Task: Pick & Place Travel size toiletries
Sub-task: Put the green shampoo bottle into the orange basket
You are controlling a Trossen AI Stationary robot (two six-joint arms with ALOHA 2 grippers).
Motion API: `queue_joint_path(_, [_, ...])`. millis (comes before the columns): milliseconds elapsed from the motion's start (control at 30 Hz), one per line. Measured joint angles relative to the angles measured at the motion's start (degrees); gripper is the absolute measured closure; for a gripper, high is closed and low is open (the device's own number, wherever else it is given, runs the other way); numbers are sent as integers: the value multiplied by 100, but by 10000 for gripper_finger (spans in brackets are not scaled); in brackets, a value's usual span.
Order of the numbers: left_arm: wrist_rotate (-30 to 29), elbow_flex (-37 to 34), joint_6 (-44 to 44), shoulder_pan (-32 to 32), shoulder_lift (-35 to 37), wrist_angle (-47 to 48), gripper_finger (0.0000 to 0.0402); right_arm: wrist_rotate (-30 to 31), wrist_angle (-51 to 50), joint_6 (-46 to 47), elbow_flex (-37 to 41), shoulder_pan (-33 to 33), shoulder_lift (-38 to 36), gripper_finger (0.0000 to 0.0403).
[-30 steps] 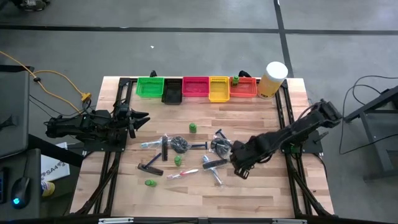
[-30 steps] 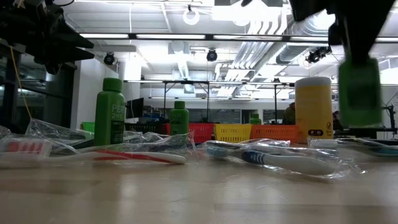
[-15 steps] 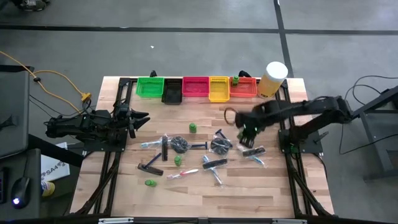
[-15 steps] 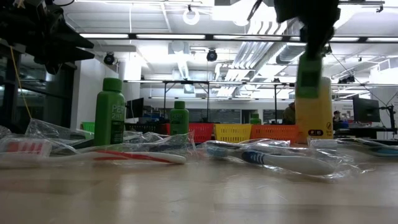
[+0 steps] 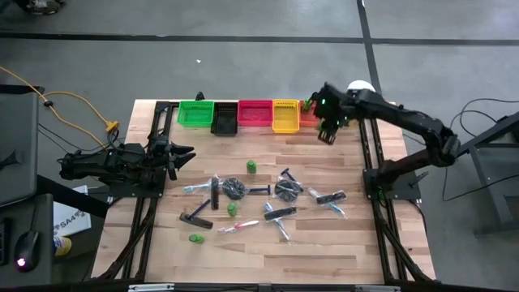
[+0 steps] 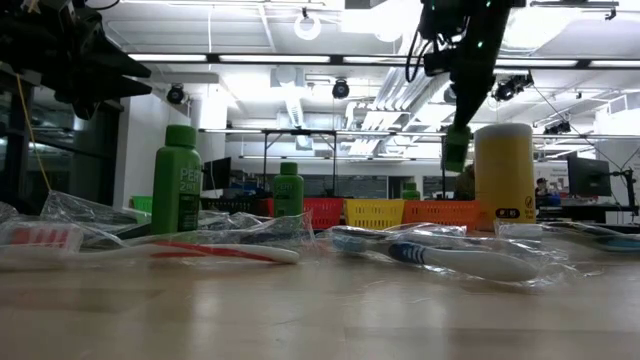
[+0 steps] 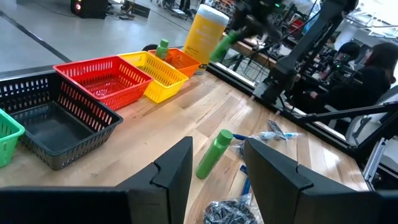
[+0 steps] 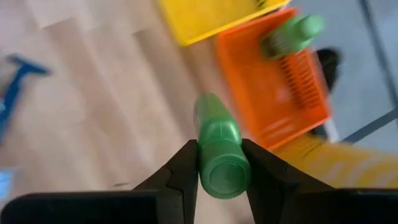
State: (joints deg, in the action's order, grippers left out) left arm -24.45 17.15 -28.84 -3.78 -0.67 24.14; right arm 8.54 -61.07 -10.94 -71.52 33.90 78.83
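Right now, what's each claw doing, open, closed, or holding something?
Left claw: open, holding nothing, at the table's left edge.
Right claw: closed on a green bottle, by the orange bin.

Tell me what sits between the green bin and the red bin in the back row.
A black bin sits between the green bin and the red bin; the high view shows it plainly, set a little forward of its neighbours.
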Motion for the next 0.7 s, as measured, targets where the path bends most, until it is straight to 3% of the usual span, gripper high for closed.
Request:
queue_joint_path(267, [0, 0, 2, 0, 2, 0, 254, -101, 915, -1561, 0, 1021, 448, 308])
queue_joint_path(500, [0, 0, 2, 0, 2, 1, 254, -115, 1343, -3075, 0, 1447, 872, 308])
queue_joint_path(700, [0, 0, 0, 1, 0, 0, 254, -151, 1392, -3313, 0, 1653, 1186, 310])
